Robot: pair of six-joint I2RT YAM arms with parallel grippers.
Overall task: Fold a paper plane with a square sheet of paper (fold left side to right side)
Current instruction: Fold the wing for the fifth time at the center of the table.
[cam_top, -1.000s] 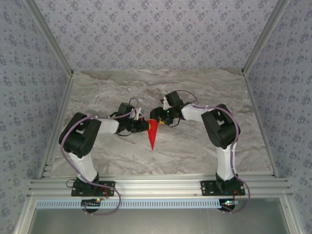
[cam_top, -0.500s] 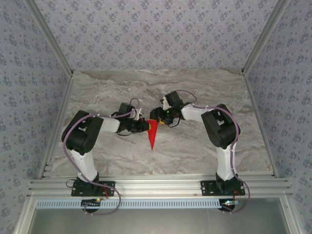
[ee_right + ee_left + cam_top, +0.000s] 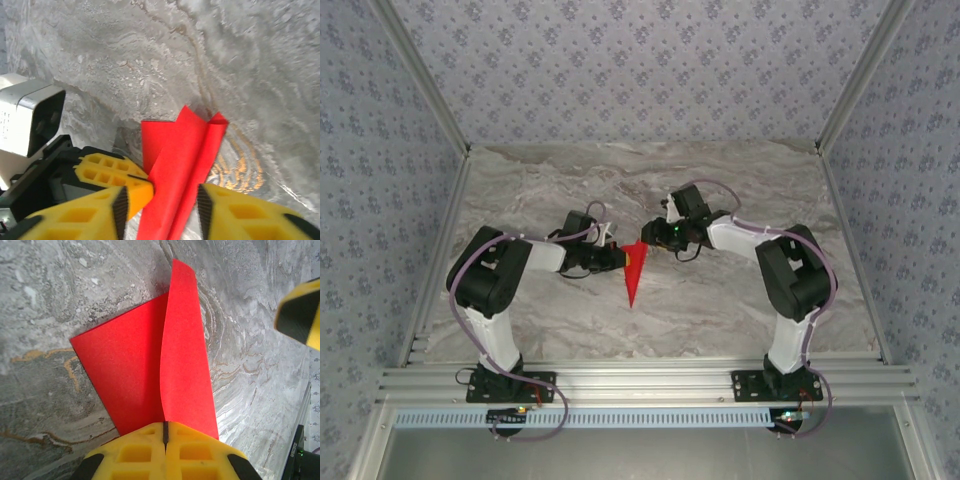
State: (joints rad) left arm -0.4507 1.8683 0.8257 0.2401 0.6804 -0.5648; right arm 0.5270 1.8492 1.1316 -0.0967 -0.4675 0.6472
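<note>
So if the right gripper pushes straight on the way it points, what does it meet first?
Likely the paper plane, lying between the right gripper's spread fingers; behind that, the marble table. The left gripper sits beside that line.

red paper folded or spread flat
Folded. The red paper is a narrow pointed dart with one flap lifted, pinched in the shut left gripper.

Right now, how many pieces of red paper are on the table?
1. The paper plane lies mid-table, its wide end pinched in the left gripper. A scrap could hide beneath it.
</note>
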